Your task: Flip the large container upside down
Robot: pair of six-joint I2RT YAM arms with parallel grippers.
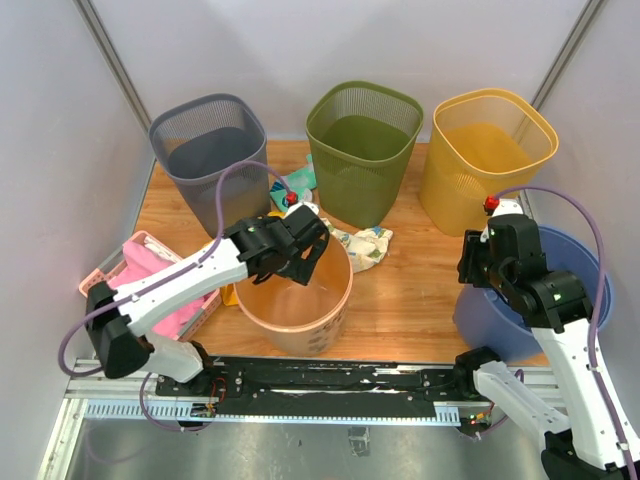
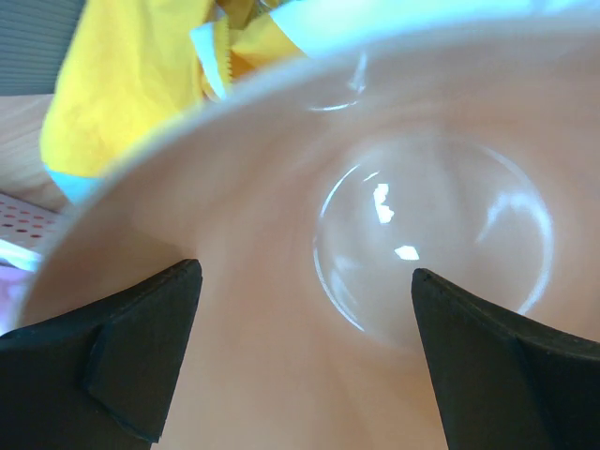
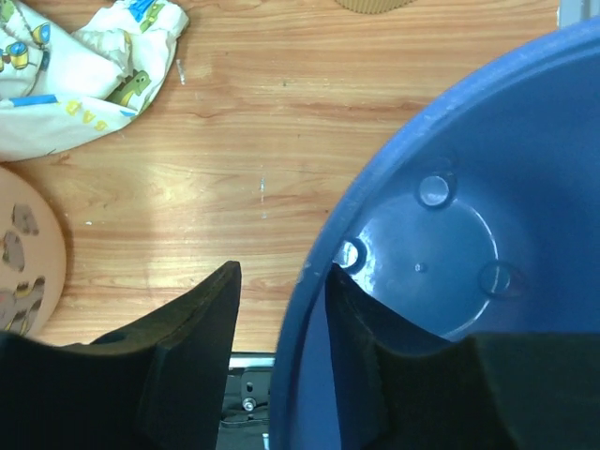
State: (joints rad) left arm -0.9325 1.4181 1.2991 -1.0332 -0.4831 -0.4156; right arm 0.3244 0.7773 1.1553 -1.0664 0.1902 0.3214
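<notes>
A blue plastic tub [image 1: 495, 322] stands upright at the right front of the table; its inside shows in the right wrist view [image 3: 450, 187]. My right gripper [image 1: 478, 272] straddles its left rim, one finger inside against the wall and one outside with a small gap [image 3: 285, 272], jaws closing. A peach round bucket [image 1: 300, 335] stands upright at the front centre. My left gripper [image 1: 300, 262] is open, fingers wide apart, reaching over the bucket's far rim into its inside [image 2: 305, 281]. The bucket's smooth inner wall and bottom [image 2: 281, 187] fill that view.
Three mesh baskets stand at the back: grey [image 1: 210, 150], green [image 1: 362, 145], yellow [image 1: 485, 150]. A pink basket with pink cloth [image 1: 150, 270] is at the left. A patterned cloth [image 1: 362, 245] and a teal cloth [image 1: 298, 182] lie between the baskets and the bucket.
</notes>
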